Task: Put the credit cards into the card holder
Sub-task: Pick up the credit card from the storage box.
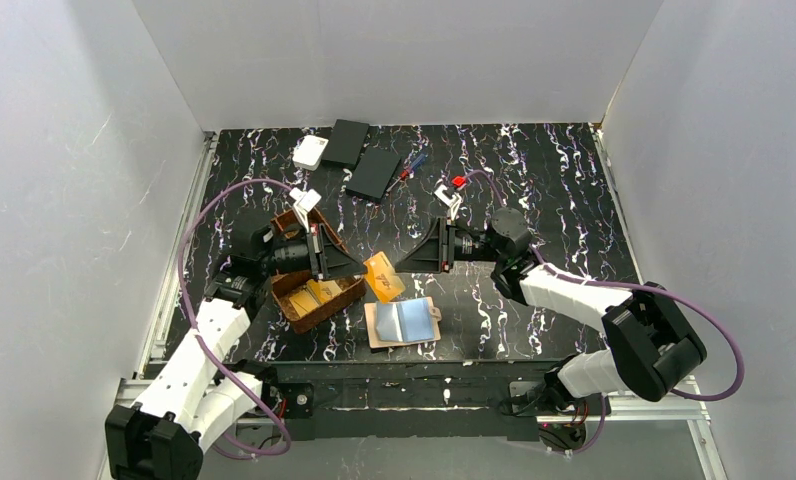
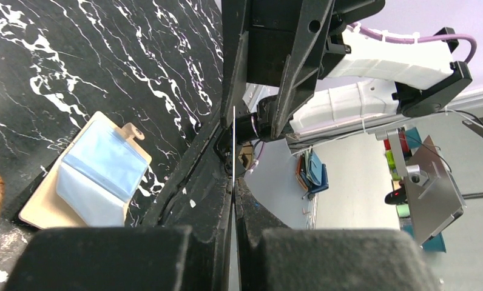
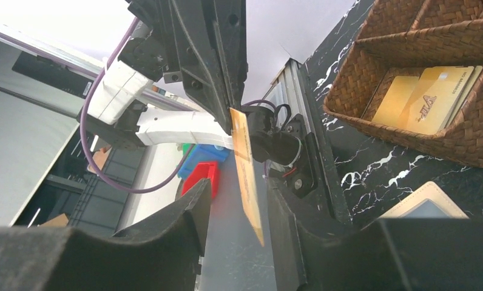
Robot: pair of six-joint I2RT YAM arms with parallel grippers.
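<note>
We have one credit card [image 3: 246, 176] pinched at one end in the closed left gripper [image 1: 362, 266]. Its free end sits between the spread fingers of the right gripper [image 3: 238, 203], which appear to touch neither face. The card holder [image 1: 404, 322] lies open on the table below both grippers. If the left lets go before the right clamps, the card drops. The card sits slanted, so a corner-only pinch could twist it loose.

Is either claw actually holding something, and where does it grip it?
The left claw pinches an orange-gold credit card by one end. The right claw is open around the card's other end, not yet gripping.
</note>
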